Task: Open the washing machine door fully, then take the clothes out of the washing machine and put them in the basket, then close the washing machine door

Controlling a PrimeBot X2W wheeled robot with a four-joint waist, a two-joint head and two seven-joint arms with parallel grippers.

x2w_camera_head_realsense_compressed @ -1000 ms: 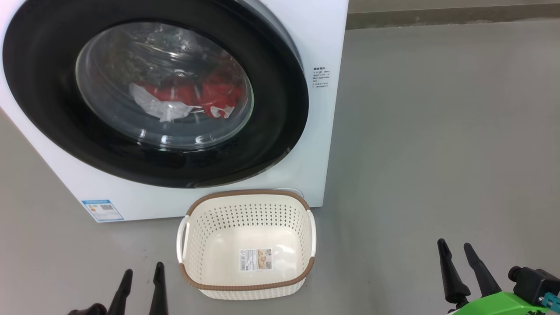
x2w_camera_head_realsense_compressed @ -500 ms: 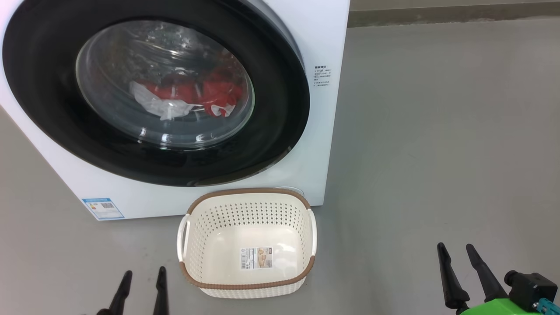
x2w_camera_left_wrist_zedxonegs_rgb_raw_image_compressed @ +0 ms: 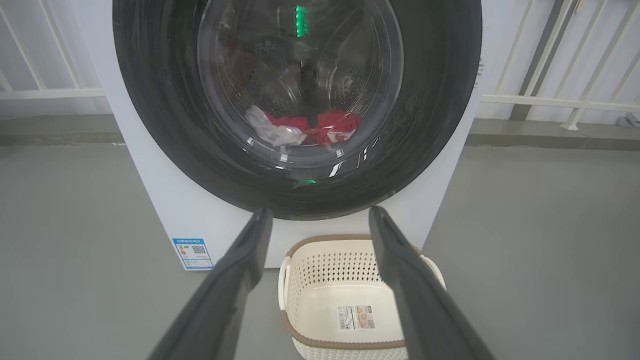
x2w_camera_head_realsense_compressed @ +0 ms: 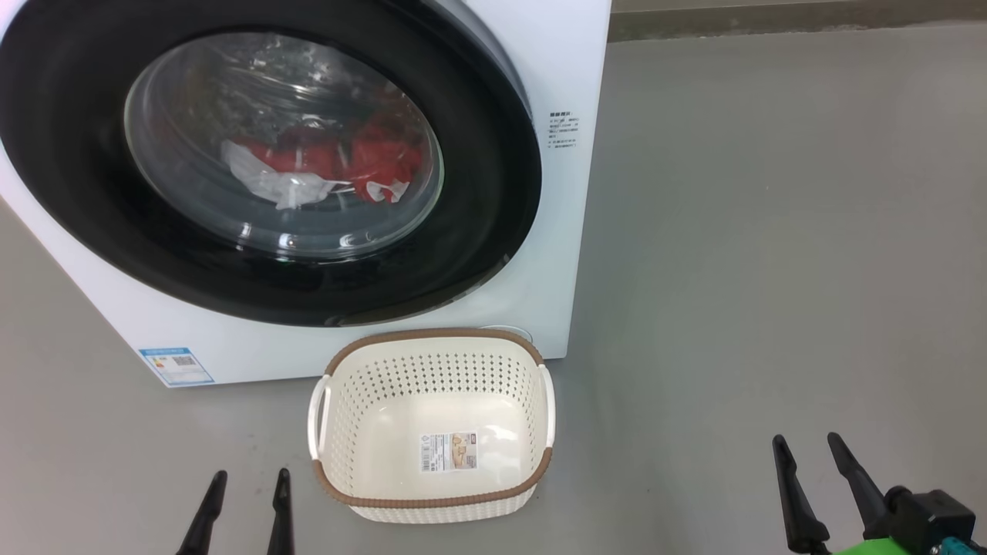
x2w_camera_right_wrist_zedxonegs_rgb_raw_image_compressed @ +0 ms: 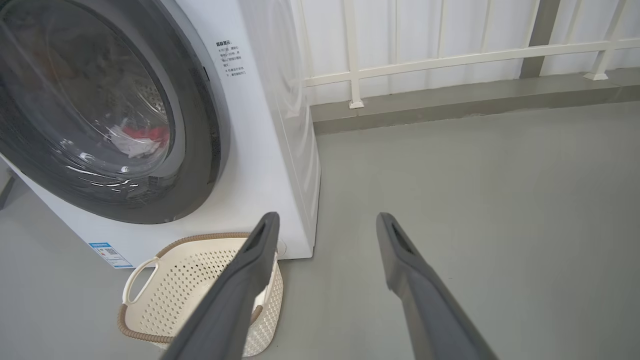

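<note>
The door [x2w_camera_head_realsense_compressed: 493, 193] is shut, with the clothes [x2w_camera_head_realsense_compressed: 370, 158] heaped low behind its glass. They look soft and light. The door looks stiff and slick, so it is probably best hooked at its right edge. The left end effector [x2w_camera_head_realsense_compressed: 251, 473] and right end effector [x2w_camera_head_realsense_compressed: 805, 439] hang spread wide and empty. The basket [x2w_camera_head_realsense_compressed: 432, 336] sits on the floor [x2w_camera_head_realsense_compressed: 771, 231] by the machine [x2w_camera_head_realsense_compressed: 570, 69], below the door, and could crowd a low reach.

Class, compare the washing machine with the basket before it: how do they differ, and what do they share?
The washing machine is big and closed; the basket is small and open-topped. The washing machine holds the clothes; the basket holds only a sticker. Both stand on the floor.
</note>
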